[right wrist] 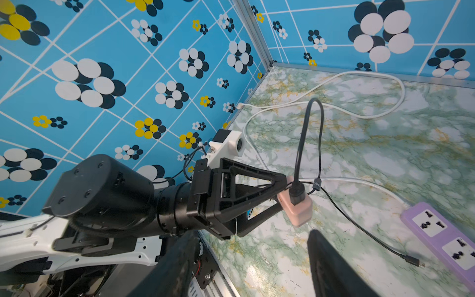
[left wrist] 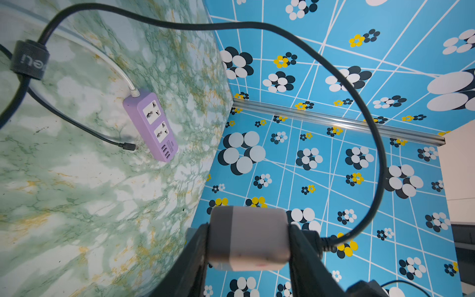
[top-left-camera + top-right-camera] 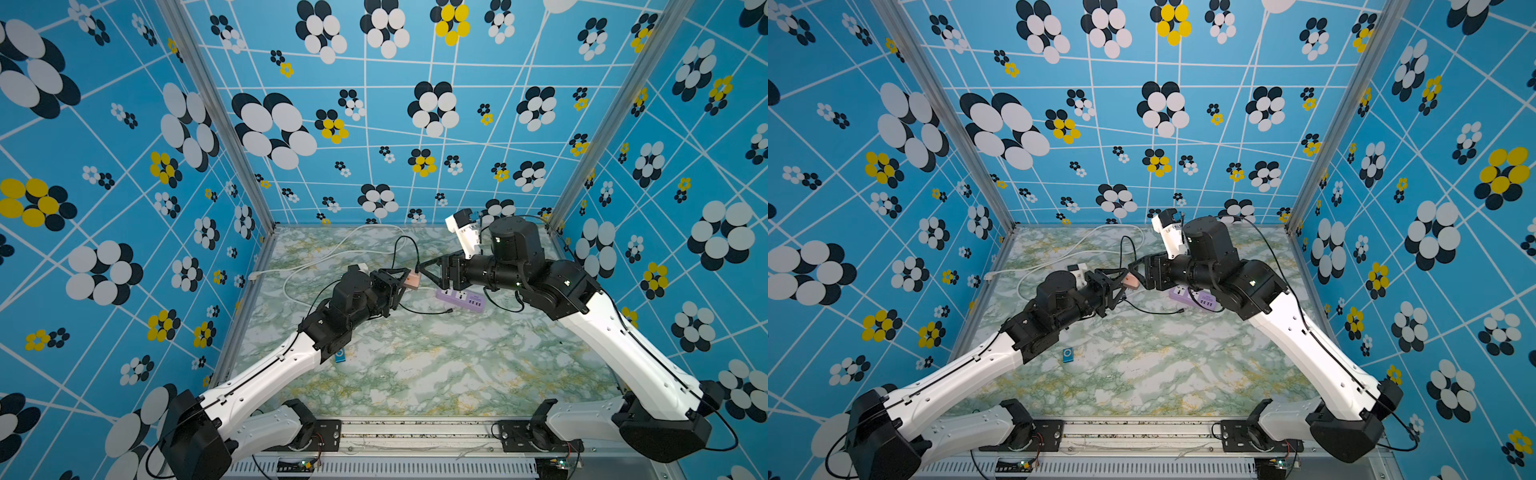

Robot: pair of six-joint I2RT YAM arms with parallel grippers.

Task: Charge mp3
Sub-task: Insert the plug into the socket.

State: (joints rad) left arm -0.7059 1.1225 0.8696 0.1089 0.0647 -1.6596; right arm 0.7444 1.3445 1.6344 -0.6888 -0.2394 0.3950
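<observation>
The mp3 [image 3: 340, 355] [image 3: 1068, 354], a tiny blue player with a pale ring, lies flat on the marble table beside my left forearm, far from both grippers. My left gripper [image 3: 405, 281] [image 2: 248, 239] is shut on the pink cube charger [image 3: 412, 280] [image 2: 248, 236] [image 1: 299, 210] and holds it above the table. A black cable plug [image 1: 297, 192] sits in the charger. The cable's small free end [image 1: 416, 262] [image 2: 129, 147] lies on the table by the lilac power strip. My right gripper [image 3: 426, 274] [image 1: 253, 232] is open, right next to the charger, holding nothing.
The lilac power strip [image 3: 461, 300] [image 2: 154, 126] [image 1: 442, 236] lies on the table under my right wrist. Its white cord [image 3: 332, 249] loops toward the back left corner. The black cable [image 2: 231, 25] arches up between the grippers. Patterned walls close in three sides.
</observation>
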